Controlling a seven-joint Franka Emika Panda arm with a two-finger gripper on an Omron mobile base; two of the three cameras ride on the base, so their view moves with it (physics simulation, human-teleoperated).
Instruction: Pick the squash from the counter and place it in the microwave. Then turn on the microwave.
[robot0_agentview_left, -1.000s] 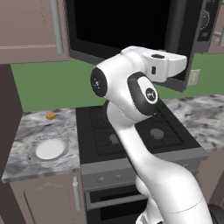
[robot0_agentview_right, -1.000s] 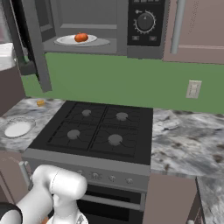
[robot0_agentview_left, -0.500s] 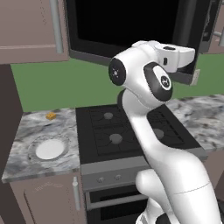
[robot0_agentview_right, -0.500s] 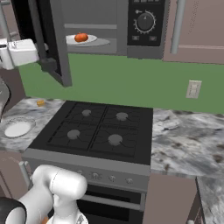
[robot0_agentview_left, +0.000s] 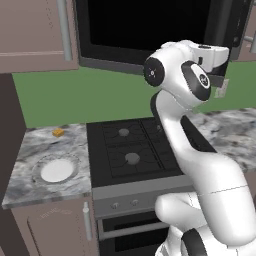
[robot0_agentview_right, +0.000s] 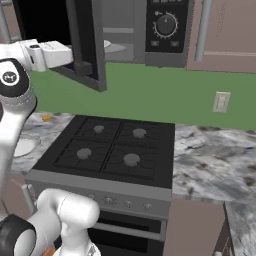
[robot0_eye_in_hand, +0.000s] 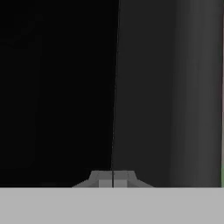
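Kitchen, marbled counter (robot0_agentview_left: 45, 150) beside stove: microwave (robot0_agentview_right: 165, 30) door (robot0_agentview_right: 92, 45) part-open, gripper (robot0_eye_in_hand: 113, 179) clenched empty against it; squash hidden, closing and start likely pending.

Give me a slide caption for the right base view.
Closed gripper pressing against the half-open microwave door above the stove.

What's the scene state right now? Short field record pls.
microwave door: partly open, swung out over the stove
gripper: shut, empty, pressed at the door's outer face
microwave interior: white plate edge visible; squash hidden behind door
control panel: round dial, untouched
stove: four burners, bare
counter: white plate and small orange cube left of stove
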